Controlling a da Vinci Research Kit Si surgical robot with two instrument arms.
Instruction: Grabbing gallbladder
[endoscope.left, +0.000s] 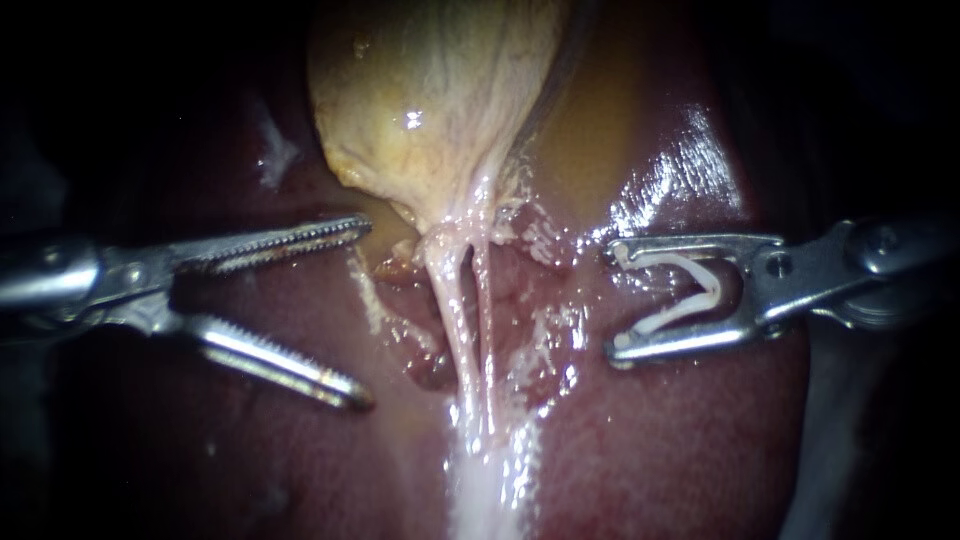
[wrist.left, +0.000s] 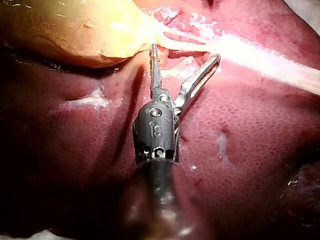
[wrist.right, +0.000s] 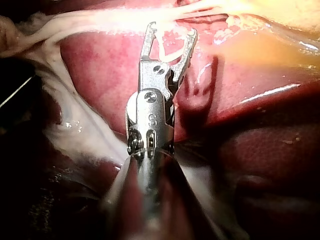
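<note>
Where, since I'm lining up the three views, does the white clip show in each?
Endoscope view: white clip held at the tip of the right instrument, right of the tubes.
Left wrist view: not in it.
Right wrist view: white clip at the tip of its own instrument.
Shared landmark: the gallbladder, in all three.

1. The gallbladder (endoscope.left: 430, 100) is cut off by the endoscope view's top edge, so its upper body does not show.
2. The left instrument's (endoscope.left: 365, 312) shaft blurs into the dark at that view's left edge. The right instrument's (endoscope.left: 611, 300) shaft fades likewise at the right edge.
3. The liver's (endoscope.left: 680, 440) margins are lost in shadow on both sides.
4. The tubes (endoscope.left: 460, 310) below the gallbladder merge into a glare-washed pale band, but two can be told apart above it.
5. The clip (endoscope.left: 670, 260) gripped between the right instrument's jaws blends, in the right wrist view, with pale tissue ahead of it.
</note>
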